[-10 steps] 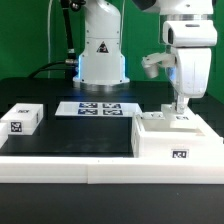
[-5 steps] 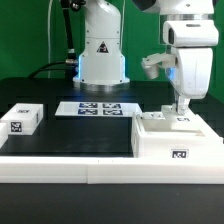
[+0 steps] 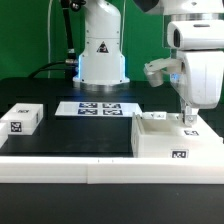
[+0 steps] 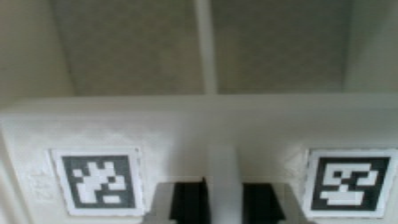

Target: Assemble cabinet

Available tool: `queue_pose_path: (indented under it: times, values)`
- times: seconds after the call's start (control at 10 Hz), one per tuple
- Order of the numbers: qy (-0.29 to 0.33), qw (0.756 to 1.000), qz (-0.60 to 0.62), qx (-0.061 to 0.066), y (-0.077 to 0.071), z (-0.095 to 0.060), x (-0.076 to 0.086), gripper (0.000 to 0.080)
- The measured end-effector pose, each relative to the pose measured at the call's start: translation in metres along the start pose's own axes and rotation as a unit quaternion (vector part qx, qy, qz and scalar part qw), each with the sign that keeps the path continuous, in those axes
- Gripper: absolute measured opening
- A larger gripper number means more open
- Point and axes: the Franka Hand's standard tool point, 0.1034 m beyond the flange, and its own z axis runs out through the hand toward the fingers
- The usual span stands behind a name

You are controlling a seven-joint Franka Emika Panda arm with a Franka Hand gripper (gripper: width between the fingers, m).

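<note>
My claw (image 3: 188, 121) hangs at the cabinet (image 3: 160, 141) by the front edge of the table (image 3: 70, 135); the wrist view alone shows two tags (image 4: 93, 181); I cannot tell its grip.

The exterior view is bright and evenly lit, the light falling from above. My white arm (image 3: 200, 60) and the cabinet (image 3: 175, 140) come close to washing out, with little detail on their top faces. The black surface (image 3: 70, 135) stays matte with only a faint sheen. Shadows are soft and short. A blue glow shows at my base (image 3: 78, 66). That picture is coarse but fairly sharp. My wrist view is dimmer and soft throughout: the tags (image 4: 95, 182) have fuzzy edges, and my tool (image 4: 217, 203) is a dark, out-of-focus blur.
</note>
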Motion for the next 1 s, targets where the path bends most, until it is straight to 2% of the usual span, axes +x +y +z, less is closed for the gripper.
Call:
queue_pose_path:
  times: [0.2,0.4,0.5,0.6,0.7,0.8,0.9,1.0]
  values:
    - [-0.004,1.0,0.0,0.009,0.0003,0.0,0.0002,0.0072]
    - [-0.004,1.0,0.002,0.009,0.0002,-0.0001,-0.0003,0.0072]
    - [-0.004,1.0,0.002,0.009,0.0001,0.0001,-0.0004,0.0161]
    - [-0.004,1.0,0.002,0.01,0.0001,0.0002,-0.0005,0.0161]
    - [-0.004,1.0,0.002,0.01,0.0001,0.0003,-0.0006,0.0344]
    - [-0.004,1.0,0.002,0.01,0.0,0.0003,-0.0006,0.0344]
    - [-0.004,1.0,0.002,0.01,0.0,0.0003,-0.0007,0.0542]
    - [-0.004,1.0,0.002,0.01,0.0,0.0003,-0.0007,0.0542]
